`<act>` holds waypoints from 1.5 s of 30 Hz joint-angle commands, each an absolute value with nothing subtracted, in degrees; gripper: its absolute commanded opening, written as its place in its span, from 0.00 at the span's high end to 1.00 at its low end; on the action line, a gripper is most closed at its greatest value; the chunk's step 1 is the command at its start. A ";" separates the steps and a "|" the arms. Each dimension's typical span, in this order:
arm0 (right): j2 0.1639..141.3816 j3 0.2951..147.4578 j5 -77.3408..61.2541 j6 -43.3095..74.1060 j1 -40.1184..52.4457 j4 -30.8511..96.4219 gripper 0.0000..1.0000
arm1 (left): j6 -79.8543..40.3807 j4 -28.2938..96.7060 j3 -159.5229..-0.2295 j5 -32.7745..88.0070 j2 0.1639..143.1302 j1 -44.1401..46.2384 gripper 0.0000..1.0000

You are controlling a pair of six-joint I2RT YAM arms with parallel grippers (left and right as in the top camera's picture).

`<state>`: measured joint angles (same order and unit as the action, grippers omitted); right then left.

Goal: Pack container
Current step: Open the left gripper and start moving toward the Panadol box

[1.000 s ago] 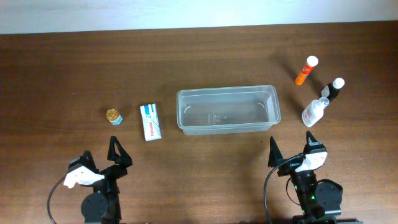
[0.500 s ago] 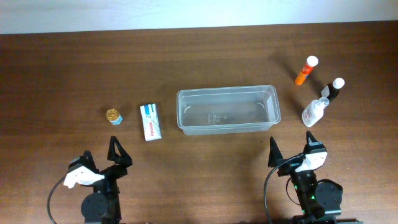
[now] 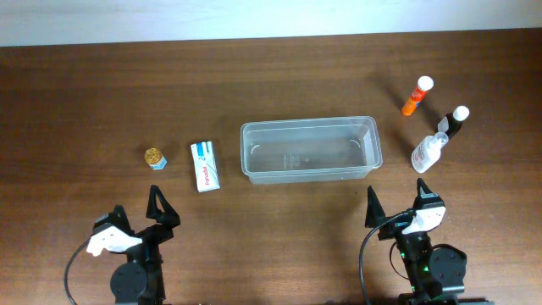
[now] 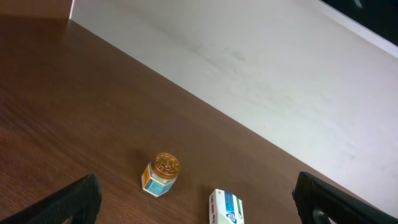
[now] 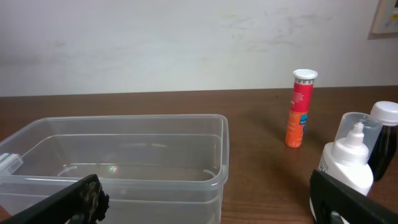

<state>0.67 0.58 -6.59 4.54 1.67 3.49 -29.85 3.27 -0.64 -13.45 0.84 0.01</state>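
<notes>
The container [image 3: 311,149] is a long clear plastic tub in the middle of the table, with nothing in it; its near right corner [image 5: 214,180] fills the lower left of the right wrist view. A white and blue box [image 3: 205,166] [image 4: 226,208] and a small gold-lidded jar [image 3: 154,158] [image 4: 161,174] lie to its left. To its right stand an orange tube [image 3: 416,96] [image 5: 299,107], a white pump bottle [image 3: 427,152] [image 5: 348,163] and a dark bottle with a white cap [image 3: 455,122] [image 5: 384,140]. My left gripper [image 3: 135,217] [image 4: 199,219] and right gripper [image 3: 398,206] [image 5: 208,218] are both open near the front edge, holding nothing.
The brown wooden table [image 3: 271,76] runs back to a white wall [image 4: 261,62]. Both arm bases sit at the table's front edge, left [image 3: 131,275] and right [image 3: 428,267].
</notes>
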 commanded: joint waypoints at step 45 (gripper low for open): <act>0.32 0.32 -7.09 4.89 2.24 3.86 0.02 | -30.00 1.56 -0.60 -4.12 0.30 -0.27 0.01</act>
